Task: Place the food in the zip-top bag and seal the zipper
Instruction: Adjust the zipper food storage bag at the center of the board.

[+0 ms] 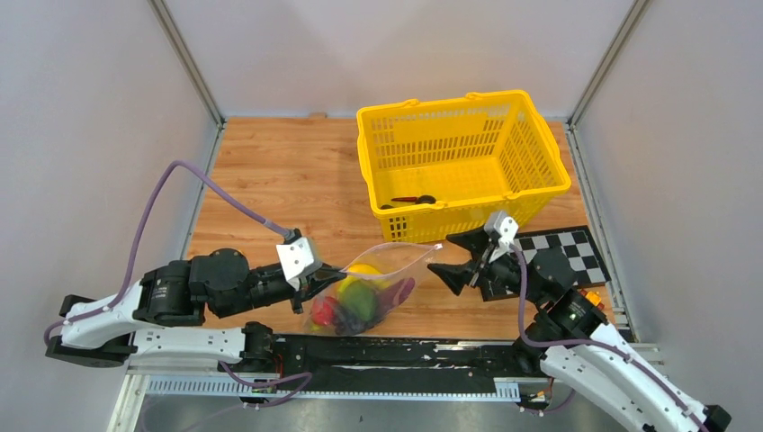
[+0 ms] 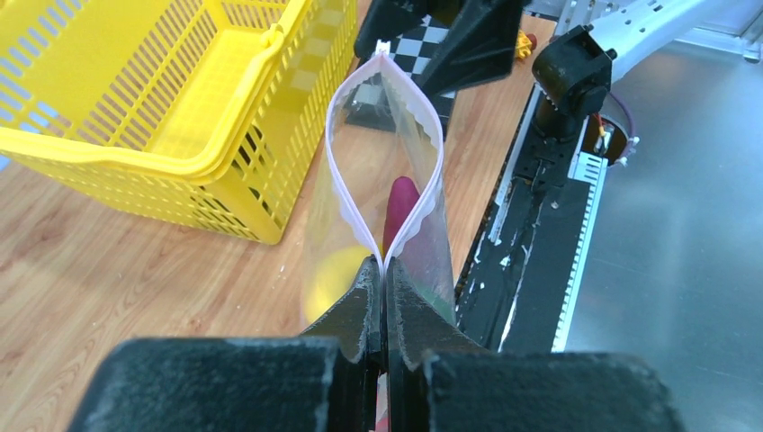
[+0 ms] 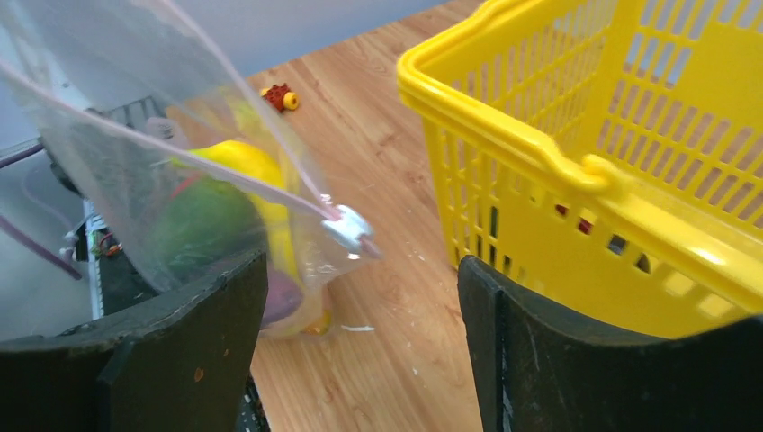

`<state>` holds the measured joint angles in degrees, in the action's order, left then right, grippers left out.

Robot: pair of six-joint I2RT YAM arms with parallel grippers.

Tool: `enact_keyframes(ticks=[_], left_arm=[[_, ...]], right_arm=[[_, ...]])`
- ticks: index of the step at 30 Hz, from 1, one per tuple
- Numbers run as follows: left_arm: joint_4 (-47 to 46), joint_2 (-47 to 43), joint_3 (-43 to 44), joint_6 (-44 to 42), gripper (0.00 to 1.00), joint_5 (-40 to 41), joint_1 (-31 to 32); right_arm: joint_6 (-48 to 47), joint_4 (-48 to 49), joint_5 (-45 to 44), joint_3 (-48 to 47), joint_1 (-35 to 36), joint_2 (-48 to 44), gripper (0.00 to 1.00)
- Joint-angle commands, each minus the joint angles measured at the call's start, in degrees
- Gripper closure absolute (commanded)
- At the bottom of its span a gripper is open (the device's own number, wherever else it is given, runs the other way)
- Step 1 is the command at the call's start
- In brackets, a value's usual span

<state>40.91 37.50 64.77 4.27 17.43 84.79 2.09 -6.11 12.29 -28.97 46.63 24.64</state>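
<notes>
The food is in the bag, at 6 o'clock from the basket; sealing remains. The left tool pinches the zipper at its 9 o'clock end. The right tool, wide open, must grip the tab and slide it.

The wooden table is carrying three items. A yellow mesh basket is standing on its far right part. A checkerboard mat is lying flat at the right side, just beside the basket's near right corner. The zip-top bag is hanging in the air from the left tool in front of the basket. A small red and yellow toy is sitting on bare wood beyond the bag. A black strip is running along the near edge.
</notes>
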Motion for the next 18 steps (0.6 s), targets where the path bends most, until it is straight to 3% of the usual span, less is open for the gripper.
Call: enact_keyframes(ticks=[1, 3, 7, 18], left_arm=[[-5.7, -0.3, -0.2, -1.7, 1.00, 0.8, 0.3], [-5.8, -0.6, -0.5, -1.6, 1.00, 1.4, 0.3], [-6.2, -1.3, -0.9, -1.4, 1.00, 1.0, 0.4], [-6.5, 0.1, 0.7, -1.5, 1.00, -2.1, 0.3]], right_arm=[[8.1, 11.0, 23.7, -0.4, -13.3, -0.2, 0.22], [10.8, 17.3, 33.5, 1.5, -17.9, 0.2, 0.22], [12.4, 26.7, 44.0, 3.8, -21.1, 5.6, 0.21], [8.4, 31.7, 48.2, 6.2, -22.2, 10.0, 0.21]])
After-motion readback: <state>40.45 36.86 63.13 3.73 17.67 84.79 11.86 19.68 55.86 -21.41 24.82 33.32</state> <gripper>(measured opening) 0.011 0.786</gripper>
